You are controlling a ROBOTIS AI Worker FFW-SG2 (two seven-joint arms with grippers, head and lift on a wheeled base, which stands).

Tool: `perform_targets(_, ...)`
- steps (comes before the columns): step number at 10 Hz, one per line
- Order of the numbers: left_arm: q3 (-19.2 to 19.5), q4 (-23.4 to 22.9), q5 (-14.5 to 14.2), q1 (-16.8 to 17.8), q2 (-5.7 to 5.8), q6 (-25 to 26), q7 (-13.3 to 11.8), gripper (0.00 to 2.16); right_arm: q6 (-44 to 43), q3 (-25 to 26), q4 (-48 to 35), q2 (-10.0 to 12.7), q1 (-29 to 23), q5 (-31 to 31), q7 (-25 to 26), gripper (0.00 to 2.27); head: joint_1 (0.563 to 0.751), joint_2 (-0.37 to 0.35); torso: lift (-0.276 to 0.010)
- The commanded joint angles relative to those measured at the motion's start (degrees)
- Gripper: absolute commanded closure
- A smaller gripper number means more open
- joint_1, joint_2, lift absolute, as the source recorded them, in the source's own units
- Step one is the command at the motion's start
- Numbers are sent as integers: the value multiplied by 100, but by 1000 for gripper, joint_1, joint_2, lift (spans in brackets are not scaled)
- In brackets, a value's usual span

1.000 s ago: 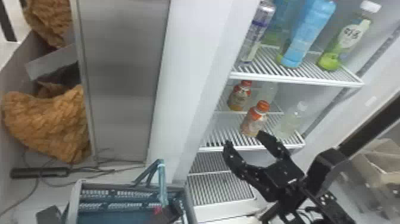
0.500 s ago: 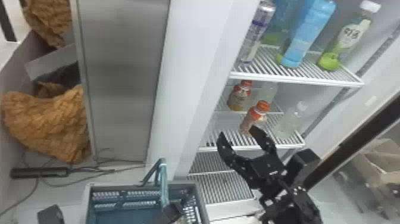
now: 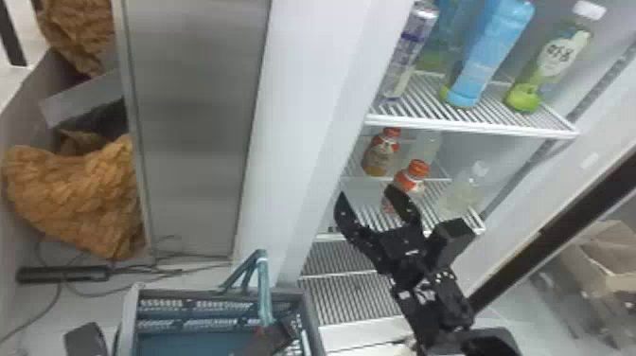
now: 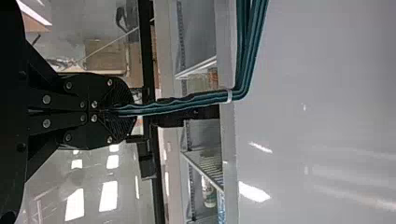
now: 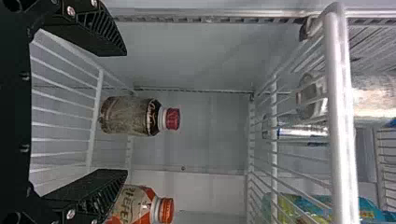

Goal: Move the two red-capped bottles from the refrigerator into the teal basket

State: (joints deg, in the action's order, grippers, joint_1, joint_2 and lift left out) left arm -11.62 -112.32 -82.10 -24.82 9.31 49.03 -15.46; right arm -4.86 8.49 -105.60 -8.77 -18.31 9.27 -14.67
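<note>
Carries two red-capped bottles (image 3: pixel 380 154) and a clear bottle (image 3: pixel 461 189) on the lower wire shelf (image 3: pixel 326 236). Holds taller bottles (image 3: pixel 492 52) on the upper shelf (image 3: pixel 473 127).

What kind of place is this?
Looks like a shop or kitchen corner by an open drinks refrigerator: wire shelves inside, upright bottles on them such as the green one, and a teal basket beside it.

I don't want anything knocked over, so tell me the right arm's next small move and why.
I'd shift the right tool slightly leftward before advancing: one open finger partly hides the nearer red-capped bottle, while the farther red-capped bottle shows between the fingers in the wrist view. Going straight in could well push that finger into the nearer one.
</note>
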Motion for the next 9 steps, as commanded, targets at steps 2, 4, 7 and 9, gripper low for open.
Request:
perform_targets(2, -3, -11, -5, 8, 0, 4, 8, 1154, -175, -129, 456, -20, 341, -70, 78, 125, 695, -350, -224)
perform_targets(4, -26, 3, -5, 36, 9, 18, 8, 1154, -217, -152, 752, -46, 524, -93, 96, 125, 695, -350, -224)
perform_targets(7, -38, 3, -17, 36, 9, 18, 8, 1154, -358, -266, 1202, -90, 960, -93, 96, 124, 695, -350, -224)
perform_targets(9, -38, 3, -28, 36, 9, 18, 8, 1154, -583, -346, 1596, -108, 1297, -161, 105, 119, 695, -350, -224)
